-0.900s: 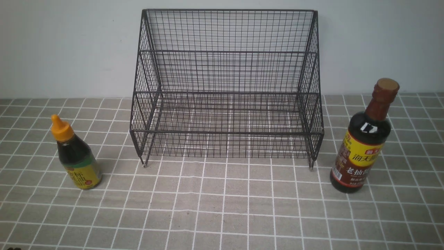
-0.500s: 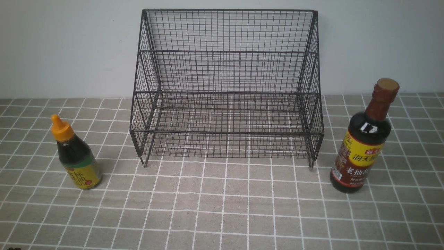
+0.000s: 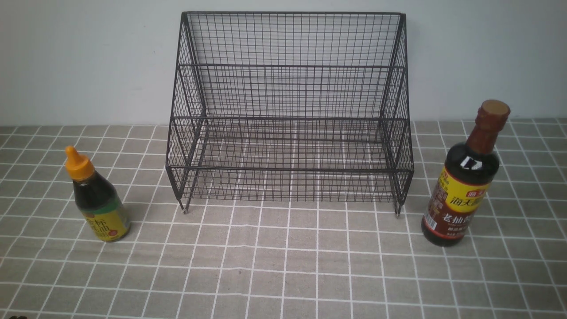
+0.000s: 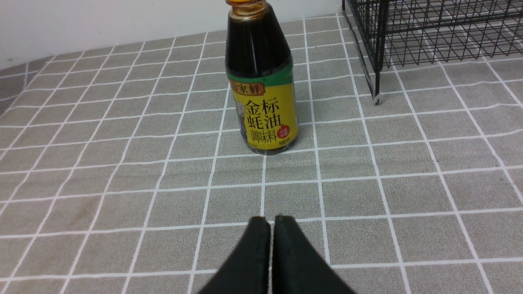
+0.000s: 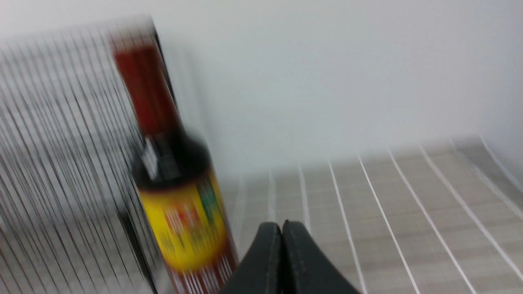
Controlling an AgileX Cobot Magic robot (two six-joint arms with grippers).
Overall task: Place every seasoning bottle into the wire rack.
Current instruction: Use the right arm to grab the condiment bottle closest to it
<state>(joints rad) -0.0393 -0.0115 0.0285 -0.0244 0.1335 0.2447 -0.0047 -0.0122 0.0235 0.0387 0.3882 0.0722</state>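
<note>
Left wrist view: my left tool [image 4: 271, 223] is closed tight, gripping nothing, facing the squat bottle [image 4: 261, 81]. My right tool [image 5: 282, 228] is likewise closed and empty, near the tall bottle [image 5: 179, 192]. Front view is unchanged: wire rack [image 3: 288, 66] empty, one bottle each side, bare desk [image 3: 283, 274] in front.

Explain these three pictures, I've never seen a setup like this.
This is a two-armed robot. The wide picture looks forward from between its arms: a dark wire rack stands on a checked tablecloth, a short bottle, orange-capped, to its left and a tall bottle, brown-capped, to its right. The other two come from a camera on each wrist. The black wedge in each is that arm's claw: the left claw faces the short bottle, the right claw the tall bottle, blurred. Both are shut and hold nothing.
</note>
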